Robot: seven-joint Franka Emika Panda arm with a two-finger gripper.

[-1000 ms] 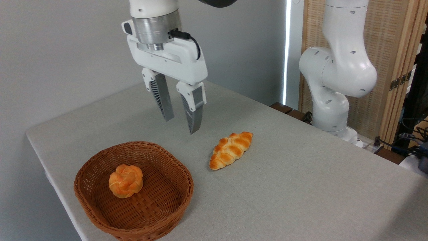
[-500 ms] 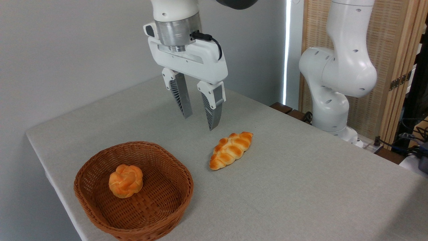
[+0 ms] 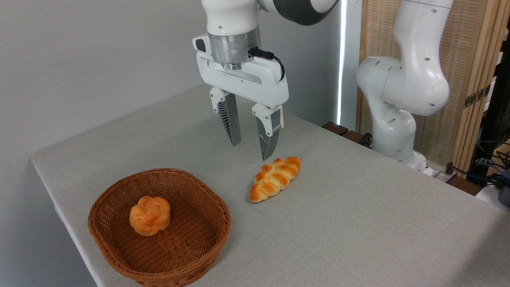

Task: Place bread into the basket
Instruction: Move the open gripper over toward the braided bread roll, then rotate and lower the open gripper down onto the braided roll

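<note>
Camera view. The bread (image 3: 275, 179) lies flat on the table (image 3: 358, 223), outside the basket (image 3: 119, 243), which sits well apart at about 8 o'clock from the loaf. A small bun (image 3: 150, 215) already rests on the basket floor.

Key relation: the gripper (image 3: 253, 149) hangs above the table with its fingers spread and nothing between them. The loaf lies at roughly 5 o'clock from the fingertips in the picture. The tip of the nearer finger appears just above the loaf's far end, not touching it. The loaf's long axis runs from about 2 o'clock (far pointed end) to 8 o'clock (near pointed end). The line joining the two fingers runs roughly 10 to 4 o'clock, so it looks set across the loaf's narrow width rather than along its length.

Arm pose: the wrist points straight down, fingers vertical. The forearm enters from the top edge of the picture. The arm's base (image 3: 398, 119) stands at the table's far right.

Judgement: the step in hand is the approach. The coming move calls for a short shift toward the loaf's middle, then a descent so the fingers straddle it.
</note>
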